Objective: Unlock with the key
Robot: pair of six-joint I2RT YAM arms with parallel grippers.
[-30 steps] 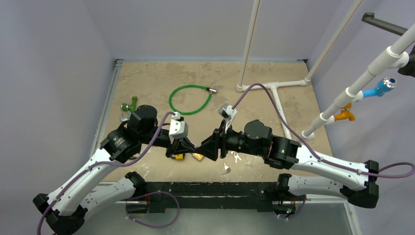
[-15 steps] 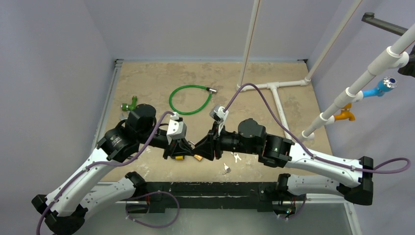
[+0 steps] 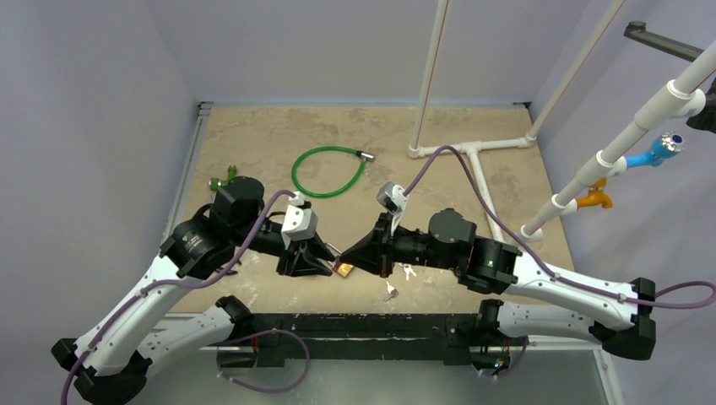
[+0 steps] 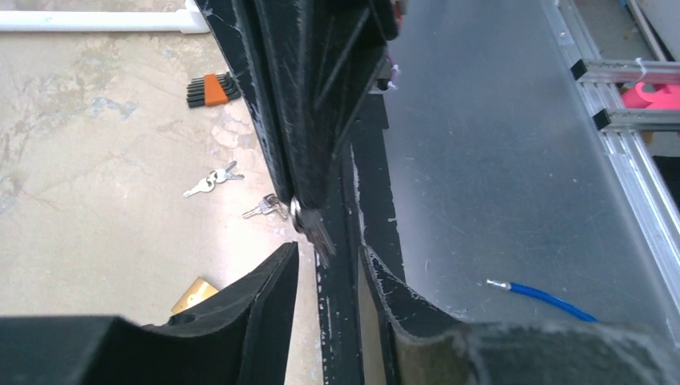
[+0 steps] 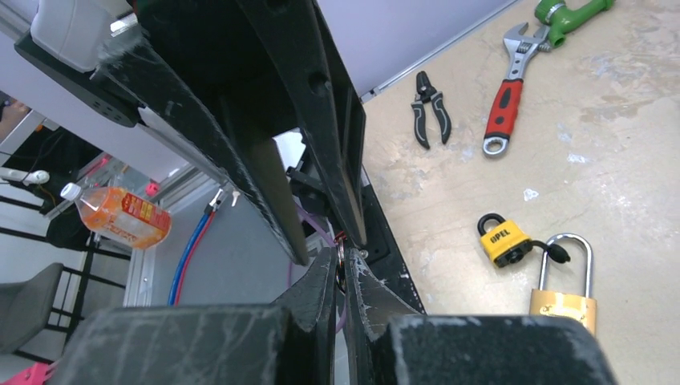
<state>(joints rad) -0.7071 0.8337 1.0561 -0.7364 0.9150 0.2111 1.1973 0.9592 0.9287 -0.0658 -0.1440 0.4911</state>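
My right gripper (image 5: pixel 342 253) is shut on a small silver key (image 4: pixel 311 227); its ring (image 5: pixel 341 243) shows pinched between the jaws. In the left wrist view the key's blade points down from the right gripper's fingers (image 4: pixel 309 120) toward the gap of my left gripper (image 4: pixel 329 249), whose jaws stand apart and touch nothing. The two grippers meet tip to tip near the table's front, left gripper (image 3: pixel 325 263) and right gripper (image 3: pixel 348 258). A yellow padlock (image 5: pixel 505 239) and a brass padlock (image 5: pixel 564 301) lie side by side on the table below them. From above only the brass padlock (image 3: pixel 344 269) shows.
Two spare key bunches (image 3: pixel 407 271) (image 3: pixel 390 291) lie by the right arm. A green cable loop (image 3: pixel 328 171) lies mid-table, a white pipe frame (image 3: pixel 473 148) at back right. A red-handled wrench (image 5: pixel 505 104), pliers (image 5: pixel 429 108) and a green fitting (image 3: pixel 224 180) lie left. Hex keys (image 4: pixel 210 90).
The right gripper's jaws have closed on the key. The left gripper's jaws, shut before, have parted. The left gripper has drawn back a little to the left, covering the yellow padlock from above.
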